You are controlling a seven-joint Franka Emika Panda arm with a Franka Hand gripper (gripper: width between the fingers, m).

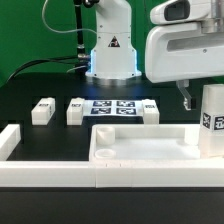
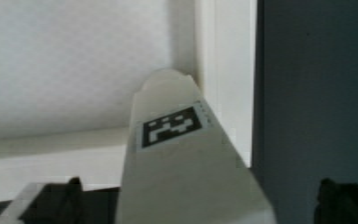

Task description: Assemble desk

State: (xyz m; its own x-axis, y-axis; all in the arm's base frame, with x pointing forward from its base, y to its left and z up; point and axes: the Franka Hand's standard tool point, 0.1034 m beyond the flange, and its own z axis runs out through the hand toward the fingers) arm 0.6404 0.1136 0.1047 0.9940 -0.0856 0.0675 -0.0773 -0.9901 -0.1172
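The desk panel [image 1: 140,150], white with a raised rim, lies flat at the front of the black table. One white tagged leg post [image 1: 211,120] stands upright at the panel's corner on the exterior view's right. My gripper [image 1: 203,100] is open around the upper part of this post, with one dark finger [image 1: 185,98] visible beside it. In the wrist view the post [image 2: 179,150] runs between my fingertips [image 2: 55,203], with a gap on each side, and my gripper [image 2: 194,208] does not touch it. The panel floor [image 2: 69,60] lies beneath.
Three more white leg posts [image 1: 42,110] [image 1: 75,110] [image 1: 149,109] lie on the table behind the panel, around the marker board [image 1: 112,105]. A long low white rail [image 1: 30,172] runs along the front. The robot base [image 1: 110,55] stands at the back.
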